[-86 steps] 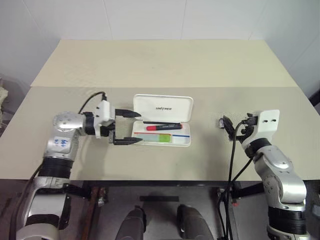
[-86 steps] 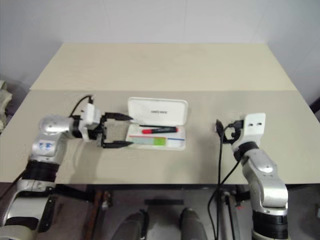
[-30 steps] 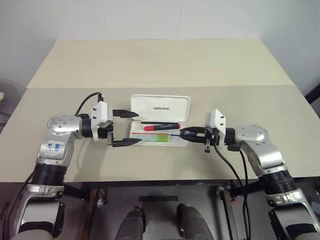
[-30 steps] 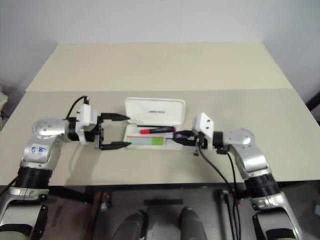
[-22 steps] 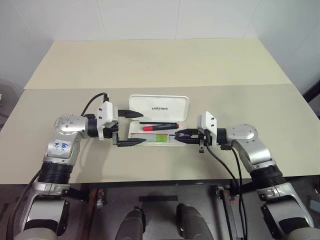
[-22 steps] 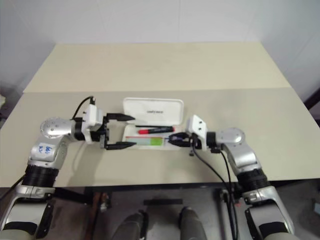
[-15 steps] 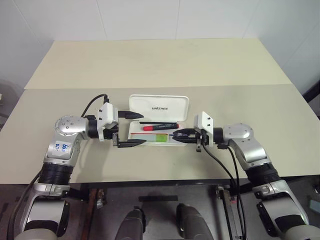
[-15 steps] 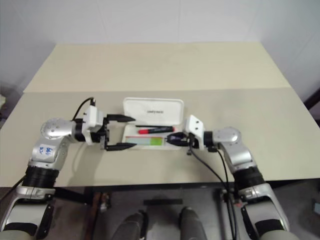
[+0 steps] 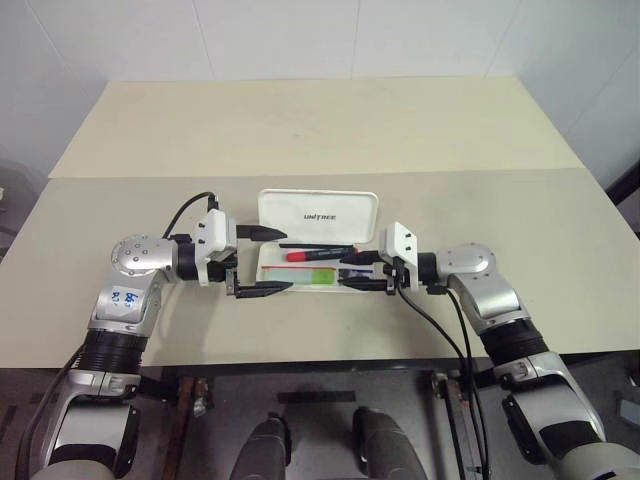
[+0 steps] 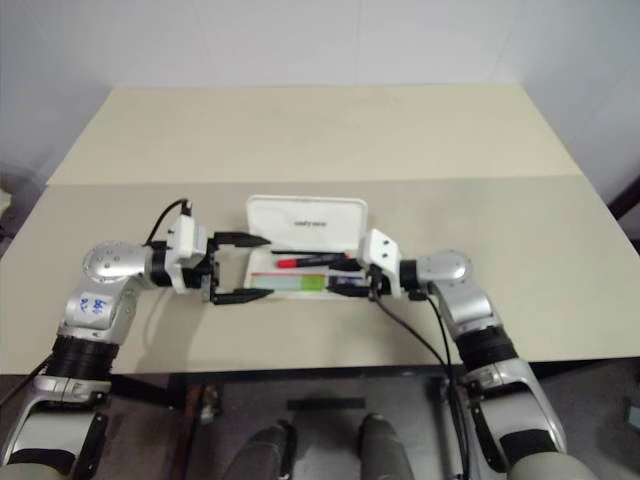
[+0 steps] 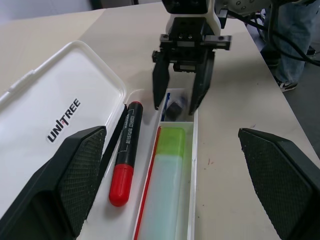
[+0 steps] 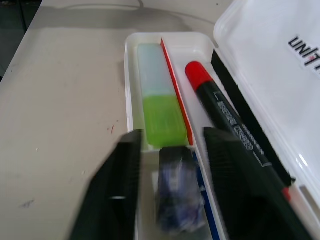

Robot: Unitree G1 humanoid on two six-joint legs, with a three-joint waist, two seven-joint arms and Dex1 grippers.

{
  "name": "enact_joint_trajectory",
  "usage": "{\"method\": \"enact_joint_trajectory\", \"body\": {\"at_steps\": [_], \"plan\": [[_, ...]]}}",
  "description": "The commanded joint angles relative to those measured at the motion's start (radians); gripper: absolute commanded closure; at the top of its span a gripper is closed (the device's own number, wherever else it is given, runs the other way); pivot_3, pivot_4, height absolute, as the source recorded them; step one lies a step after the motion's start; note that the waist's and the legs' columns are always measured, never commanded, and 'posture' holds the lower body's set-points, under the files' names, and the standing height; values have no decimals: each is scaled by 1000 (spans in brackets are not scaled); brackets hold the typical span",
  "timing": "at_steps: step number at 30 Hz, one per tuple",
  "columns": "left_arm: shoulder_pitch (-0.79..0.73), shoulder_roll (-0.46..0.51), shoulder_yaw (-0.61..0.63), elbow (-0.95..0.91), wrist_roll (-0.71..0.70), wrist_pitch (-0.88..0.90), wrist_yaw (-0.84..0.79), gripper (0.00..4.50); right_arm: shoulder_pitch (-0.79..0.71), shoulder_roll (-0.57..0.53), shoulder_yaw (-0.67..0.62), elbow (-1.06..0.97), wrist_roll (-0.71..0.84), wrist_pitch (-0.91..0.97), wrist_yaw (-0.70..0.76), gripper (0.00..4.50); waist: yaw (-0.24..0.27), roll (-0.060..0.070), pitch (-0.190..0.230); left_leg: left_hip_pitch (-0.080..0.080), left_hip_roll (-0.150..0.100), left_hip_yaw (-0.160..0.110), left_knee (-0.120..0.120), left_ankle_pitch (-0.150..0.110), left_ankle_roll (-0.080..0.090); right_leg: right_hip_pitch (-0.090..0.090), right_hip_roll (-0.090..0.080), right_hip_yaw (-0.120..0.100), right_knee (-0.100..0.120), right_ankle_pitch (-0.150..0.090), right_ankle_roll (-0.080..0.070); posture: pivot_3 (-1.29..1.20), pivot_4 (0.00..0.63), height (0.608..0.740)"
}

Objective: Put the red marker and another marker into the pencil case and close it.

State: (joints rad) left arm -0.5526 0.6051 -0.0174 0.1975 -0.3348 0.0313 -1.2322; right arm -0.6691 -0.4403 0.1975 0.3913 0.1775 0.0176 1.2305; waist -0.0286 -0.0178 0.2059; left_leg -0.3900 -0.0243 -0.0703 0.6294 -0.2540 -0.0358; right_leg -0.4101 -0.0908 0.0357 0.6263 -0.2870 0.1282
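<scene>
The table (image 9: 420, 130) carries the pencil case (image 9: 318, 214), open at centre with its lid propped up behind the tray. In the tray lie the green-ended marker (image 11: 167, 175) along the front wall and the red marker (image 11: 126, 152) behind it, near the hinge. A small dark object (image 11: 173, 110) sits at the tray's right end — blurred, hard to identify. The right end effector (image 11: 181, 90) hangs over that end, fingers apart, straddling the dark object and gripping nothing. The left end effector (image 9: 262, 258) waits at the case's left end — spread wide, empty.
</scene>
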Motion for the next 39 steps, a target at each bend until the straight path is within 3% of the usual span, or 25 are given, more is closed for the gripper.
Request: {"method": "enact_joint_trajectory", "body": {"at_steps": [1, 3, 4, 14, 20, 23, 28, 34, 39], "plan": [[4, 9, 21, -39, -9, -18, 7, 0, -15, -12, -20, -19, 14, -23, 14, 889, 0, 0, 0, 0, 0, 0, 0, 0, 0, 0, 0, 0, 0, 0, 0, 0, 150, 740], [1, 7, 20, -34, -8, -20, 8, 0, -18, -10, -27, -36, 25, -18, 16, 156, 0, 0, 0, 0, 0, 0, 0, 0, 0, 0, 0, 0, 0, 0, 0, 0, 150, 740], [0, 7, 19, -32, -8, -21, 8, 0, -18, -10, -30, -47, 30, -17, 14, 40, 1, 0, 0, 0, 0, 0, 0, 0, 0, 0, 0, 0, 0, 0, 0, 0, 150, 740], [-5, 9, 27, -18, -13, -18, 8, 0, 93, -73, -84, -319, 112, 77, -13, 40, 4, 0, 0, -1, 0, 0, 0, 0, 0, 0, 0, 0, -1, 0, 0, 0, 150, 740], [15, 35, 62, 4, -31, -12, -6, 0, 260, -213, -227, -523, 189, 164, -59, 40, 7, 0, 0, -1, 0, 0, 0, -1, 0, 0, -1, 0, -2, 0, 0, 0, 150, 740], [26, 42, 88, 19, -51, -13, -16, 615, 302, -258, -280, -569, 210, 194, -89, 0, 0, 0, 0, -1, 0, 0, 0, -1, 0, 0, -1, 0, -2, 0, 0, 0, 150, 740], [42, 45, 100, 26, -57, -18, -18, 2356, 362, -317, -366, -616, 238, 231, -125, 0, 3, 0, 0, 0, 1, 0, 0, -1, 0, 0, 0, 0, -1, 0, 0, 0, 150, 740], [37, 25, 116, 38, -62, -39, -6, 4378, 392, -327, -376, -630, 244, 226, -146, 0, 4, 0, 0, 0, 0, 0, 1, -1, 0, 1, -1, 0, -1, 0, 0, 0, 150, 740], [-21, -32, 176, 64, -63, -60, 145, 4469, 402, -316, -365, -636, 242, 221, -163, 0, 6, -1, 1, -1, 0, 0, 1, -1, 0, 1, -1, 0, -1, 0, 0, 0, 150, 740]]}}
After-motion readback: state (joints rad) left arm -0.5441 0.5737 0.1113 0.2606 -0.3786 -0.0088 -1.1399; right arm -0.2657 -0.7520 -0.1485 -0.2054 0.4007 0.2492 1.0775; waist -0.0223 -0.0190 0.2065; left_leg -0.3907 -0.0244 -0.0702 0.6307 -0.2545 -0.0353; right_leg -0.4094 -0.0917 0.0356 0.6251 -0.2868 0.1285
